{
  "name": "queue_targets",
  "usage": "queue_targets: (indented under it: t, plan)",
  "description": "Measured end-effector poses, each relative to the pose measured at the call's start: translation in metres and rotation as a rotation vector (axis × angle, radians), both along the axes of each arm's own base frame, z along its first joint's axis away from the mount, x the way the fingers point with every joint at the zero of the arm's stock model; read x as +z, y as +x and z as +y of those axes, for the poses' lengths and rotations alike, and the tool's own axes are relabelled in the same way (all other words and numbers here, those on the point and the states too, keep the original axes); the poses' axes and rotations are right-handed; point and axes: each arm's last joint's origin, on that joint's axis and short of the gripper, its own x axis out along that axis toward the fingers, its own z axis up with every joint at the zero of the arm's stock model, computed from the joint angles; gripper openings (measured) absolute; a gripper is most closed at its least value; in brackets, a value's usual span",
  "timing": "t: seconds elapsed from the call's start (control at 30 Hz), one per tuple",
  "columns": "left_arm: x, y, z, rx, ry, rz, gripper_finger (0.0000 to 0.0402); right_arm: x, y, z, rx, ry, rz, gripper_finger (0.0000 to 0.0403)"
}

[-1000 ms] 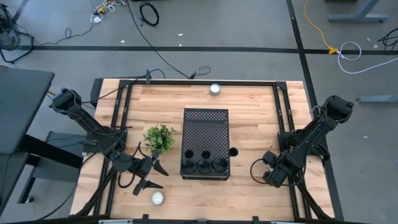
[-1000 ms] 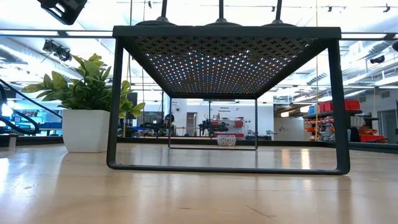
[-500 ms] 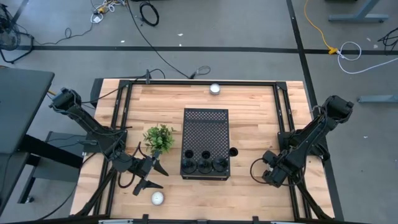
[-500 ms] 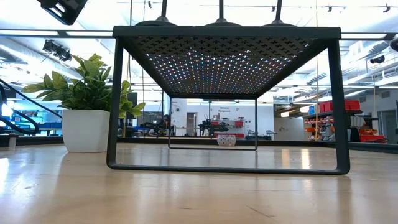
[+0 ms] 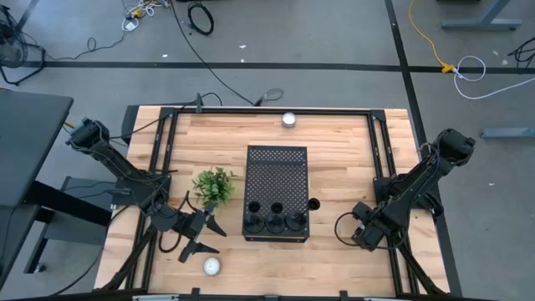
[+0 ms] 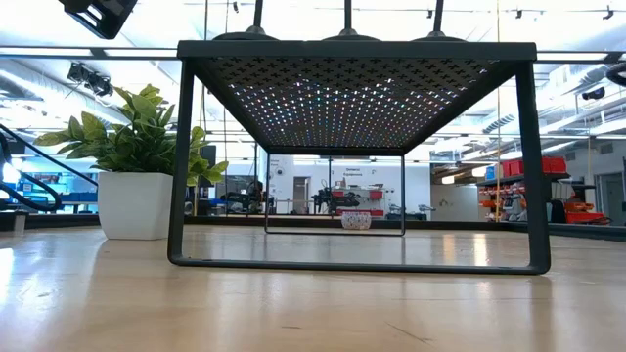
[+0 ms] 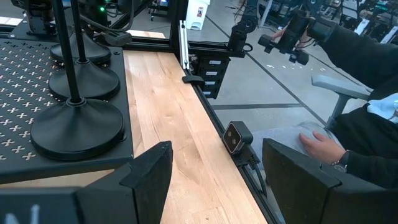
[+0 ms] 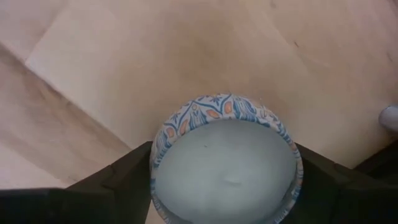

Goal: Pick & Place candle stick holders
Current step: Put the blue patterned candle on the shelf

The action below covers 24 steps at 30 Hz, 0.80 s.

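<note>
Holders upright on perforated box, stems vertical.

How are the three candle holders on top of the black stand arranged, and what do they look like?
The three holders sit on the stand's perforated top. The three form a row. All are black with round bases.

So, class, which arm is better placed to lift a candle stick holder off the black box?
Left: the left claw is open, empty, facing the holders; the right claw is at a patterned pot.
</note>
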Motion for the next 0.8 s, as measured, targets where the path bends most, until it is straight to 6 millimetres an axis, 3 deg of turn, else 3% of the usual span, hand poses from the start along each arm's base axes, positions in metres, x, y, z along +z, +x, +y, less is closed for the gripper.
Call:
queue_targets:
  t: [0.27, 0.6, 0.8]
  plan:
    - [0.000, 0.000, 0.000, 0.000, 0.000, 0.000, 0.0248, 0.031, 0.017, 0.002, 0.061, -0.024, 0.008, 0.0285]
    - [0.000, 0.000, 0.000, 0.000, 0.000, 0.000, 0.0248, 0.092, 0.046, -0.003, 0.091, -0.084, -0.059, 0.0285]
    - [0.000, 0.000, 0.000, 0.000, 0.000, 0.000, 0.0248, 0.129, 0.059, -0.018, 0.059, -0.180, -0.101, 0.0285]
